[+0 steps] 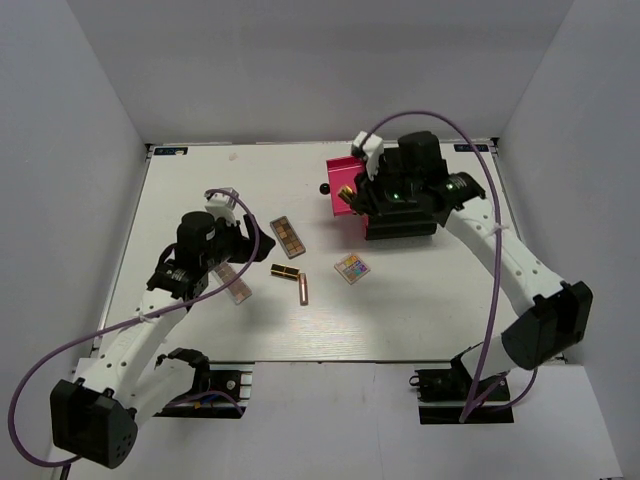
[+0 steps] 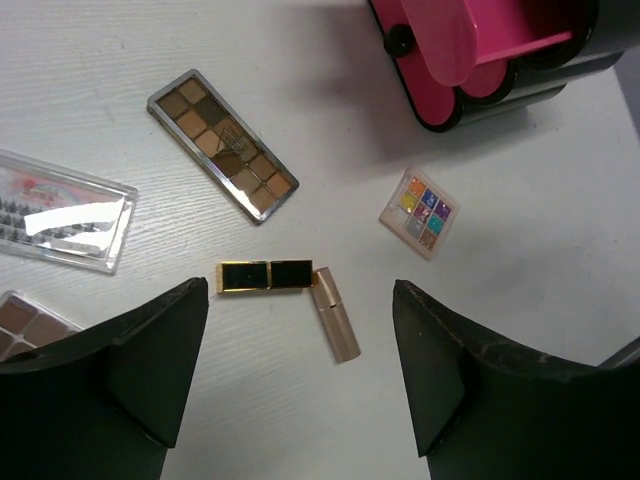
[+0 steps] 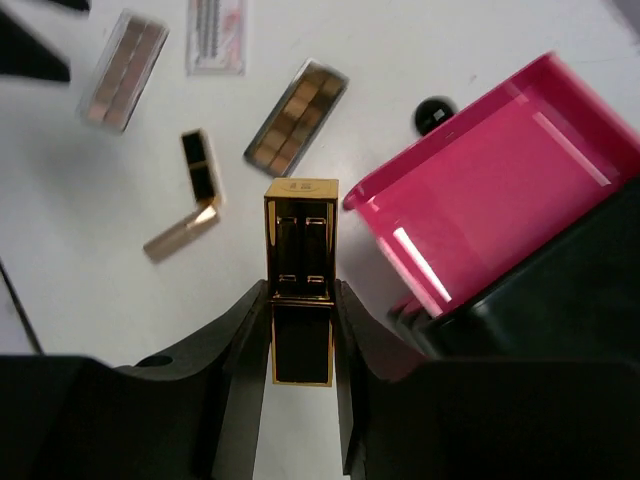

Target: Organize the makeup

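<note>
Right gripper (image 3: 301, 300) is clamping gold lipstick (image 3: 301, 235) by open pink drawer (image 3: 500, 190); left gripper (image 2: 300, 340) is hanging wide. Palettes (image 2: 222, 144), two tubes (image 2: 265, 275) are lying unsorted.

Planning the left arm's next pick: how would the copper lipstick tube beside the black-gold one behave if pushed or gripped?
The copper lipstick tube looks rigid and small, so probably light. Its shiny finish may slip when gripped. Lying on its side, one end against the black-gold tube, it could roll or skid when pushed.
</note>
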Available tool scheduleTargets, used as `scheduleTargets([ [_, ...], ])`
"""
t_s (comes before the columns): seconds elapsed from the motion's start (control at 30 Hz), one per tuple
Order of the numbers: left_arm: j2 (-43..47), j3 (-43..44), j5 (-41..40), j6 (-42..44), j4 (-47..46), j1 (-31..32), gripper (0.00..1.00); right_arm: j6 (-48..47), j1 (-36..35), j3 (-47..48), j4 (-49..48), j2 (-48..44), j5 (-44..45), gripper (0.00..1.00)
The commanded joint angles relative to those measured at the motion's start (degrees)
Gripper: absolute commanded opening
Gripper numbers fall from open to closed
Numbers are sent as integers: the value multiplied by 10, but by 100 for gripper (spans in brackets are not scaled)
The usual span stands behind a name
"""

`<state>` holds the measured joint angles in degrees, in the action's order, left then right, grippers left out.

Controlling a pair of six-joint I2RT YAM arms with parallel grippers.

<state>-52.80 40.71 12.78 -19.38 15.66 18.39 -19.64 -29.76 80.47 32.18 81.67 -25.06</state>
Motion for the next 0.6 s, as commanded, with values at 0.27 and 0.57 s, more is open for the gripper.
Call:
scheduleTargets([
  [0.27, -23, 2, -28, -176, 12, 3, 81, 116, -15, 264, -73, 226, 190, 0],
  [0.57, -59, 13, -34, -256, 54, 9, 80, 82, -15, 353, -56, 336, 304, 0],
])
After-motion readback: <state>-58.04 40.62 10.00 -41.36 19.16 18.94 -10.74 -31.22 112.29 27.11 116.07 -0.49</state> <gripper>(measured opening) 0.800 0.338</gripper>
